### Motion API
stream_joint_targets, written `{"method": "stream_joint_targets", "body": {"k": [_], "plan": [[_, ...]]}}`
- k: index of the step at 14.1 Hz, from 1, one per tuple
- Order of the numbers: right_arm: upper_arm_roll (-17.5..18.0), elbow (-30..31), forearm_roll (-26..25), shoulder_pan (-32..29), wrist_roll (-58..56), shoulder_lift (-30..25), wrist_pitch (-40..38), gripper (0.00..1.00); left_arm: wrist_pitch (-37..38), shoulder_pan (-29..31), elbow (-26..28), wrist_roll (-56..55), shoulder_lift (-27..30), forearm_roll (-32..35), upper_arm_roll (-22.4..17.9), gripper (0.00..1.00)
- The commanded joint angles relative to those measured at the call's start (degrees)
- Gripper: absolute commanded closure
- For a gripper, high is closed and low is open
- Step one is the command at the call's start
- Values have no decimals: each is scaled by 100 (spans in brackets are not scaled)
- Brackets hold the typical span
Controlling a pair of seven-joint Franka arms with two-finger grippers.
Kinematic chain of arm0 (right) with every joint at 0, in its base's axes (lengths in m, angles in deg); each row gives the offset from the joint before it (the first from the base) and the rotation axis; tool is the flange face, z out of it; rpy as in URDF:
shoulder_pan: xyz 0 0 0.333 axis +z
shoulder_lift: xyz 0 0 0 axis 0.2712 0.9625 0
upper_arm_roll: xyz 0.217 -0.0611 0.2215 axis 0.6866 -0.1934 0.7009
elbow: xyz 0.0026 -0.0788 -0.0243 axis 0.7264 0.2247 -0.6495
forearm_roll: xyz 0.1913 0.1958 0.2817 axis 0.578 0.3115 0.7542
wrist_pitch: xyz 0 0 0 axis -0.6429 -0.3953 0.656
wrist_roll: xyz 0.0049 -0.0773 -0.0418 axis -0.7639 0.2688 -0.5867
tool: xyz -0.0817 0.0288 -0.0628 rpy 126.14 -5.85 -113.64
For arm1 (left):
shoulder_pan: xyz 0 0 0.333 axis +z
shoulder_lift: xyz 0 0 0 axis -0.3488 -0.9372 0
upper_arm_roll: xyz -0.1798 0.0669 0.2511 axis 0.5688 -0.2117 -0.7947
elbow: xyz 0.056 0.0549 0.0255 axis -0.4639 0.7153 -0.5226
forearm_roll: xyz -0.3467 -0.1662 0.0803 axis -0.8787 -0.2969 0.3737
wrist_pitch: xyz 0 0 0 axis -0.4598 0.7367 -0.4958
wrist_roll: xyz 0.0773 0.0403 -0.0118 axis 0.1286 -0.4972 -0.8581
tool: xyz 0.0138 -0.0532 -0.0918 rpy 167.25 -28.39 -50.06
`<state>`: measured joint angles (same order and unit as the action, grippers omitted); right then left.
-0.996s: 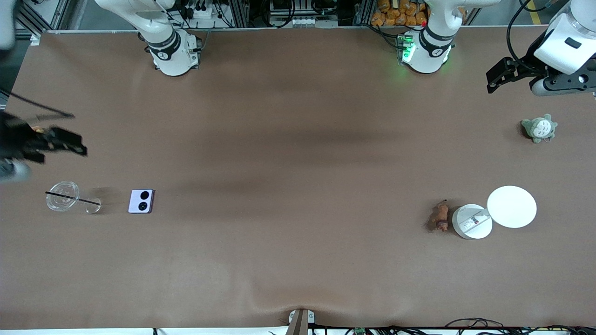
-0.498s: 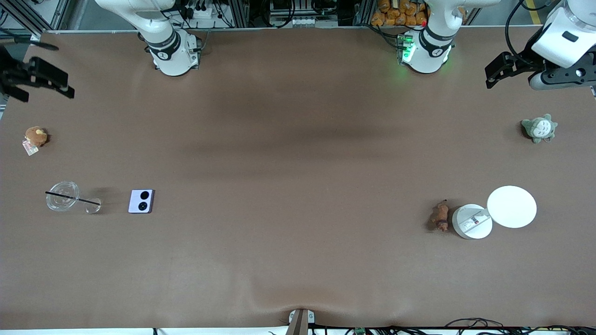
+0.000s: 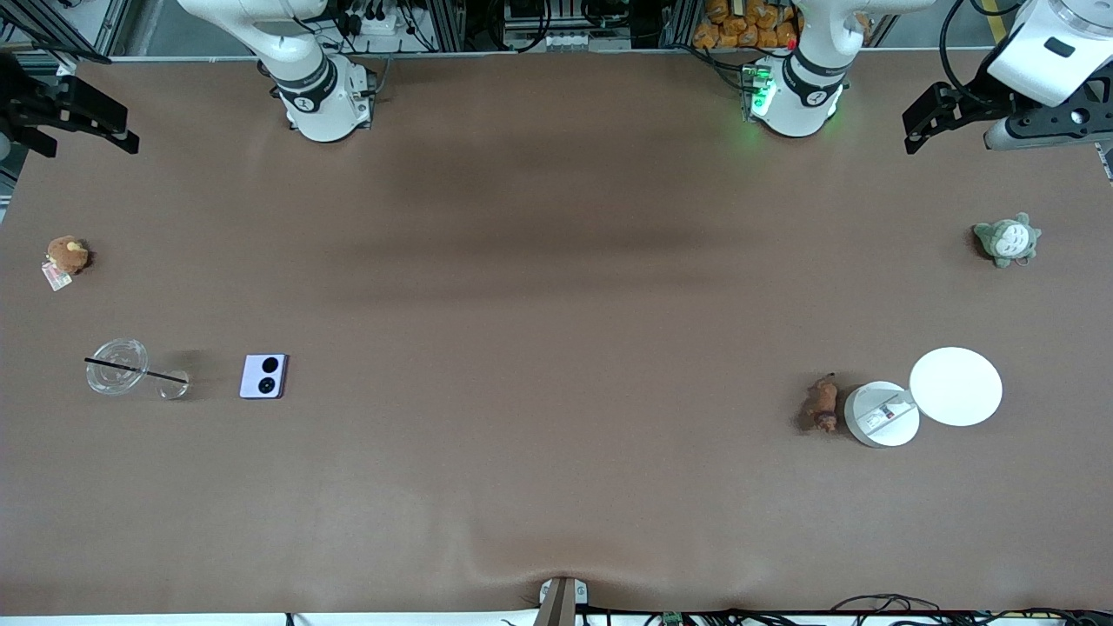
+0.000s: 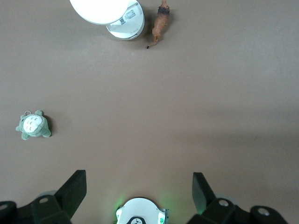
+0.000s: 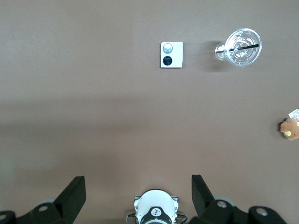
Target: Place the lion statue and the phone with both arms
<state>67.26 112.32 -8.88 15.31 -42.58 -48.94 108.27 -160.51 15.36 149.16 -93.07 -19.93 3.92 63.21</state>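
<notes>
The lion statue (image 3: 823, 404) lies on the table toward the left arm's end, beside a white round container; it also shows in the left wrist view (image 4: 161, 23). The pale lilac phone (image 3: 264, 376) lies flat toward the right arm's end, beside a clear cup; it also shows in the right wrist view (image 5: 172, 54). My left gripper (image 3: 935, 130) is open and empty, high over the table corner at its own end (image 4: 139, 186). My right gripper (image 3: 87, 143) is open and empty, high over the table corner at its own end (image 5: 138, 189).
A clear cup with a black straw (image 3: 117, 367) lies beside the phone. A brown plush with a tag (image 3: 66, 255) sits at the right arm's end. A grey-green plush (image 3: 1007, 240), a white disc (image 3: 956, 386) and a white round container (image 3: 881, 414) are at the left arm's end.
My right gripper moved from over the brown plush up toward the robots' edge of the table, uncovering the plush. My left gripper drifted slightly the same way.
</notes>
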Motion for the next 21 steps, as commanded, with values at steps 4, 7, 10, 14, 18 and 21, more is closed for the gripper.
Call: {"method": "stream_joint_targets", "body": {"k": [4,7,10,14,18,21], "plan": [[53,268,-132,7,25,-175,239,0,-76,-5,-205,50,-108,-9,-44,0],[53,250,-132,51,7,-166,310,0,-58,4,-346,41,-197,-62,-44,0],[44,250,-141,139,7,-166,336,0,-58,-5,-399,-37,-267,-79,-44,0],[44,250,-141,139,7,-166,337,0,-50,-5,-513,-46,-390,-97,-44,0],[44,259,-141,148,7,-166,337,0,-41,4,-618,-55,-487,-194,-44,0],[35,259,-141,148,7,-166,337,0,3,30,-732,-55,-557,-202,-44,0]]}}
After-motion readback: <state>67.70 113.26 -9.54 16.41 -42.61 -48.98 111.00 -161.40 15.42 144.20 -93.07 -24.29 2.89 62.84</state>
